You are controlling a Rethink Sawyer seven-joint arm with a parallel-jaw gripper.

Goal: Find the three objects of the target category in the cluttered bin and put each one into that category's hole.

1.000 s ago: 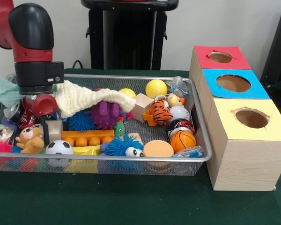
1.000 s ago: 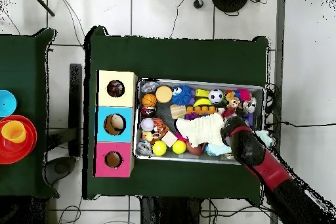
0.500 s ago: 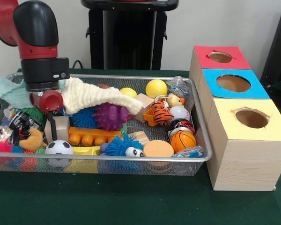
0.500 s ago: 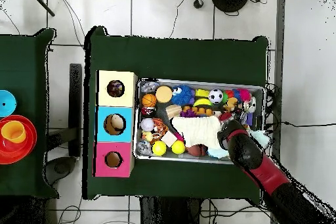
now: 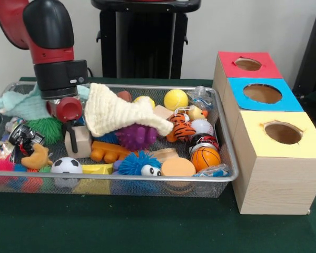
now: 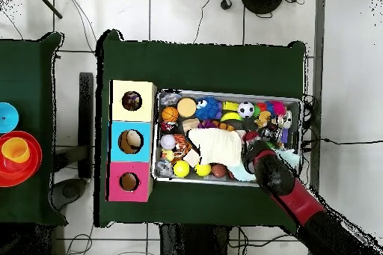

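A green table (image 5: 147, 232) carries a wire mesh bin (image 5: 121, 182) and, just to its right in the front view, a wooden box (image 5: 274, 174) with three holes on top. The red hole panel (image 5: 248, 64) lies farthest, the blue one (image 5: 263, 94) sits in the middle and the yellow one (image 5: 282, 133) is nearest.

The red and black arm (image 5: 47, 42) comes down over the bin's left part. Its gripper (image 5: 71, 134) reaches low among the toys beside a wooden block (image 5: 80, 141); I cannot tell whether it is open or closed. A cream knitted cloth (image 5: 121, 113) spreads to the right from the wrist, raised above the toys, and a pale mint cloth (image 5: 21, 104) lies to the left.

Balls are scattered through the bin. On the right side sit a basketball (image 5: 206, 157), a baseball (image 5: 201, 127) behind it and a yellow ball (image 5: 176, 98) at the far wall. A soccer ball (image 5: 66, 165) rests at the near wall, left of centre.

Other clutter includes a purple spiky ball (image 5: 137, 136) under the cloth, a blue spiky ball (image 5: 132, 162) with eyes, a striped tiger toy (image 5: 180, 126), an orange disc (image 5: 178, 167) and a green spiky toy (image 5: 45, 129).

In the overhead view the arm (image 6: 288, 192) enters from the lower right, over the bin (image 6: 228, 93).
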